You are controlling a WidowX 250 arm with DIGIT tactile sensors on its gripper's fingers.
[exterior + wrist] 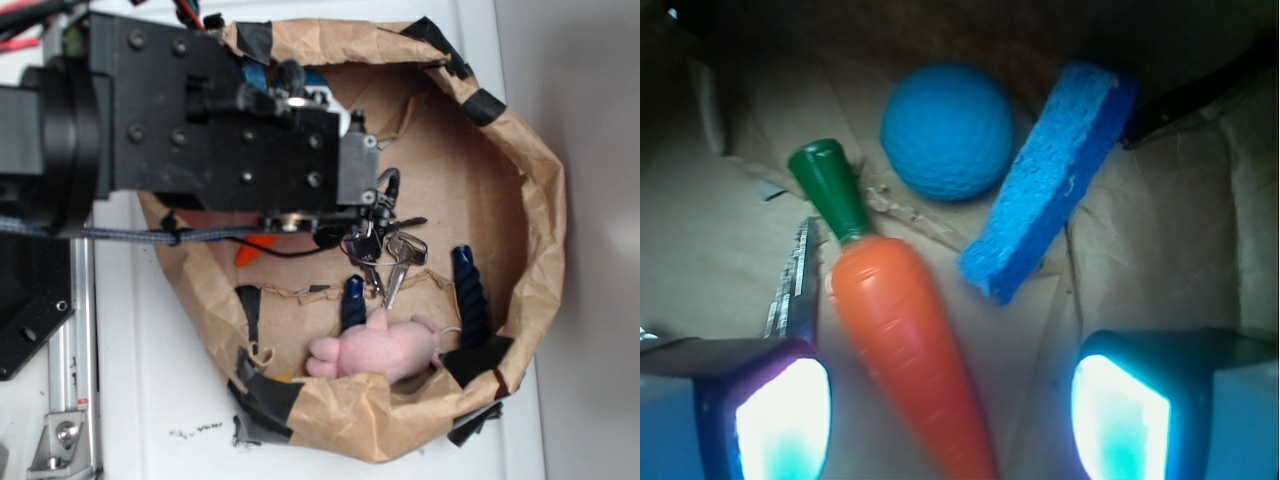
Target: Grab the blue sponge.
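- Here the pincer (950, 400) hangs spread and empty over the bag floor
- Sponge (1048, 180) lies tilted – beside the ball (947, 130), right of the carrot (905, 320), untouched

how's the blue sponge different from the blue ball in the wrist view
The sponge is a flat rectangular slab; the ball is round. The sponge lies diagonally, right of the ball, its near end reaching closer to the carrot. The sponge is brighter blue with a porous look; the ball is tealer and finely dimpled. Both rest on brown cardboard.
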